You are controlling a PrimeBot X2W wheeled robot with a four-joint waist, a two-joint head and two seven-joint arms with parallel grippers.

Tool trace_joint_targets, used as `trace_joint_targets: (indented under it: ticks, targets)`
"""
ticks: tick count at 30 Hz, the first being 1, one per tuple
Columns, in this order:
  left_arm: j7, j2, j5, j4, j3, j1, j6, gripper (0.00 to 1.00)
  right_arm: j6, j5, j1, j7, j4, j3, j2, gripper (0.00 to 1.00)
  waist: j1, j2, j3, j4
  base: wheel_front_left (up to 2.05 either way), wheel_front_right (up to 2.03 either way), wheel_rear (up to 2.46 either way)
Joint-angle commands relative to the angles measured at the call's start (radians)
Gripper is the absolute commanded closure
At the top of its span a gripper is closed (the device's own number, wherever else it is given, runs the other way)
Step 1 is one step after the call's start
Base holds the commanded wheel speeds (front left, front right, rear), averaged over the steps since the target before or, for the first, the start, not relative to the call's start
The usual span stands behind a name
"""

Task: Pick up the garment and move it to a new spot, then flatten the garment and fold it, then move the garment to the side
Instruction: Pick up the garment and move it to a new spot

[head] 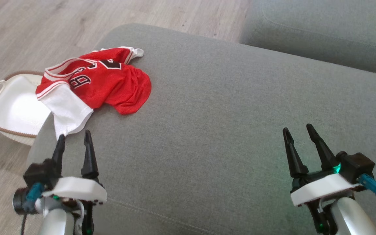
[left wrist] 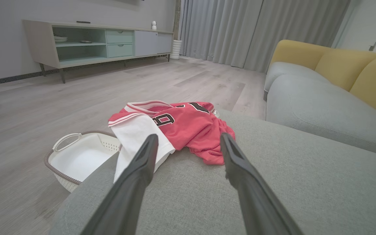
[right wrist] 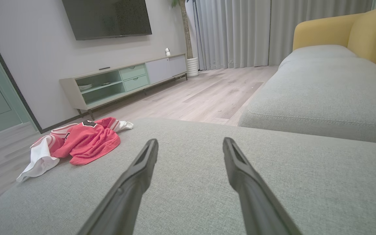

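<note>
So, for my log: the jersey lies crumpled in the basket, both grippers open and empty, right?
No: the head view shows the jersey crumpled on the cushion, beside the basket. Left gripper and right gripper are open and empty.

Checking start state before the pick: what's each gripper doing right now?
Left gripper: open, holding nothing, fingertips by the white sleeve of the red jersey.
Right gripper: open, holding nothing, over the grey sofa cushion.

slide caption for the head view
Crumpled red jersey on a grey cushion; open left gripper close by it, open right gripper well apart
</note>
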Motion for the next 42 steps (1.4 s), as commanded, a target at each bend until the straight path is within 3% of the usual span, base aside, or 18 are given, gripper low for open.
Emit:
trace_joint_targets:
  ticks: [1, 5, 9, 13, 17, 26, 32, 37, 38, 40, 41, 42]
  targets:
    - [-0.001, 0.016, -0.009, -0.042, 0.041, -0.060, -0.006, 0.00, -0.001, 0.008, -0.053, -0.011, -0.029, 0.021, -0.014, 0.00, 0.0000, 0.0000, 0.010, -0.008, 0.00, 0.00, 0.00]
    - [0.109, 0.067, -0.024, -0.079, 0.050, -0.169, -0.026, 0.00, -0.001, 0.013, -0.066, -0.011, -0.039, 0.018, -0.035, 0.00, 0.0000, 0.0000, 0.043, -0.026, 0.00, 0.00, 0.00]
    - [0.293, 0.140, -0.054, -0.073, 0.083, -0.326, -0.036, 0.00, -0.001, 0.014, -0.086, -0.008, -0.056, 0.017, -0.052, 0.00, 0.0000, 0.0000, 0.100, -0.062, 0.00, 0.00, 0.00]
    - [0.476, 0.204, -0.104, 0.024, 0.124, -0.482, -0.039, 0.00, -0.001, 0.022, -0.116, 0.000, -0.077, 0.029, -0.071, 0.00, 0.0000, 0.0000, 0.176, -0.113, 0.00, 0.00, 0.00]
    - [0.589, 0.252, -0.172, 0.179, 0.180, -0.616, -0.040, 0.00, -0.001, 0.035, -0.152, 0.004, -0.091, 0.042, -0.088, 0.00, 0.0000, 0.0000, 0.254, -0.178, 0.00, 0.00, 0.00]
    - [0.661, 0.322, -0.251, 0.489, 0.249, -0.732, -0.047, 0.00, -0.001, 0.067, -0.229, -0.001, -0.097, 0.069, -0.119, 0.00, 0.0000, 0.0000, 0.382, -0.313, 0.00, 0.00, 0.00]
    - [0.734, 0.305, -0.255, 0.606, 0.219, -0.728, -0.061, 0.00, -0.001, 0.078, -0.239, -0.006, -0.088, 0.065, -0.124, 0.00, 0.0000, 0.0000, 0.400, -0.332, 0.00, 0.00, 0.00]
    - [0.798, 0.299, -0.264, 0.662, 0.191, -0.742, -0.099, 0.00, -0.001, 0.084, -0.247, -0.009, -0.073, 0.069, -0.120, 0.00, 0.0000, 0.0000, 0.390, -0.331, 0.00, 0.00, 0.00]
    - [0.796, 0.302, -0.262, 0.666, 0.188, -0.746, -0.102, 0.13, -0.001, 0.086, -0.248, -0.009, -0.070, 0.072, -0.119, 0.00, 0.0000, 0.0000, 0.386, -0.329, 0.00, 0.00, 0.00]
    - [0.778, 0.308, -0.258, 0.668, 0.181, -0.752, -0.108, 0.84, -0.001, 0.088, -0.250, -0.009, -0.062, 0.078, -0.116, 0.00, 0.0000, 0.0000, 0.374, -0.327, 0.00, 0.00, 0.00]
    - [0.766, 0.312, -0.257, 0.668, 0.180, -0.755, -0.111, 1.00, -0.001, 0.089, -0.250, -0.010, -0.058, 0.081, -0.114, 0.00, 0.0000, 0.0000, 0.367, -0.327, 0.00, 0.00, 0.00]
    - [0.756, 0.315, -0.256, 0.670, 0.178, -0.756, -0.114, 1.00, -0.001, 0.091, -0.250, -0.010, -0.053, 0.082, -0.112, 0.00, 0.0000, 0.0000, 0.358, -0.326, 0.00, 0.00, 0.00]
